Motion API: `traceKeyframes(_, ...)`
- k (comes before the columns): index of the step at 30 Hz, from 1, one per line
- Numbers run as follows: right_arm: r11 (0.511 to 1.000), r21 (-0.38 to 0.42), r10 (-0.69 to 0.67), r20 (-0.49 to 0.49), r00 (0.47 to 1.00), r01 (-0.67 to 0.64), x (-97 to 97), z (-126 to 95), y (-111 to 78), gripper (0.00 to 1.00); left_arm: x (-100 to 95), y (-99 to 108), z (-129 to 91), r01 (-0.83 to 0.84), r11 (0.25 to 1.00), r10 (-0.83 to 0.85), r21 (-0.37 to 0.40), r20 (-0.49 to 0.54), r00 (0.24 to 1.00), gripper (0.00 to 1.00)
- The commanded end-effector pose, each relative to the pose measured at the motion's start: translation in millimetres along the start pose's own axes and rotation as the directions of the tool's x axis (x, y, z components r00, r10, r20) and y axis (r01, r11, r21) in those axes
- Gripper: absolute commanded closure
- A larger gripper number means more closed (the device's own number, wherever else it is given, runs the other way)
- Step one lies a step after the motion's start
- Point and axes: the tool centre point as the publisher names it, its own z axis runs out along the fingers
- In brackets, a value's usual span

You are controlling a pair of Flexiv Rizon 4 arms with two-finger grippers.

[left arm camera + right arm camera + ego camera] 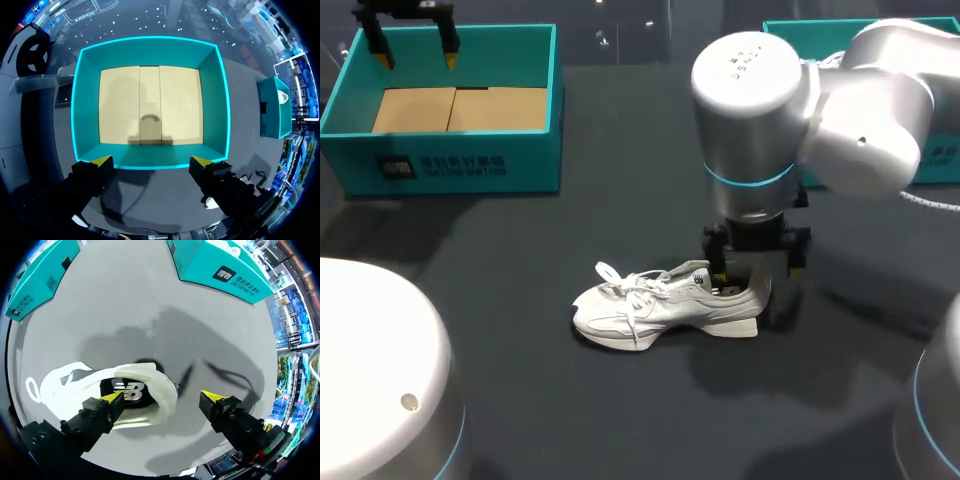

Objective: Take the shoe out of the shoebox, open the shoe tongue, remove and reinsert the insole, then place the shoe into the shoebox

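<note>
While our left gripper (151, 161) is hovering wide open over the teal shoebox (220, 100), the white shoe (665, 305) is sitting upright near the middle of the table (520, 400), well apart from that box. Our right gripper (164, 397) is hanging spread wide at the heel, one finger at the shoe's opening, the other clear behind it, gripping nothing.

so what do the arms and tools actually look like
The right arm is smooth silver-grey, built of fat rounded cylinders, with a thin blue ring around the joint. The left tool and right tool are both black and blocky, each with two fingers ending in bright yellow tips.
</note>
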Motion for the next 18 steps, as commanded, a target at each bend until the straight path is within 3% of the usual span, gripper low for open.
traceKeyframes(1, 0.993, -0.005, -0.116, -0.129, 0.985, 0.116, -20.6, -34, -1.2, 0.0, 0.1, 0, 0, 0.0, 1.0, 0.0, 0.0, 0.001, 1.0, 0.0)
traceKeyframes(2, 0.985, -0.039, -0.173, -0.167, 0.971, 0.169, -20.1, -40, -1.3, 0.0, 0.1, 0, 0, 0.0, 1.0, 0.0, 0.0, 0.001, 1.0, 0.0)
traceKeyframes(3, 0.971, -0.066, -0.241, -0.271, 0.932, 0.232, -21.5, -49, -1.7, 0.0, 0.1, 0, 0, 0.0, 1.0, 0.0, 0.0, 0.001, 1.0, 0.0)
traceKeyframes(5, 0.909, -0.206, -0.417, -0.447, 0.792, 0.362, -26.7, -66, -6.0, 0.0, 0.1, 0, 0, 0.0, 1.0, 0.0, 0.0, 0.001, 1.0, 0.0)
traceKeyframes(18, 0.909, -0.206, -0.417, -0.447, 0.792, 0.362, -26.7, -66, -6.0, 0.0, 0.1, 0, 0, 0.0, 1.0, 0.0, 0.0, 0.001, 1.0, 0.0)
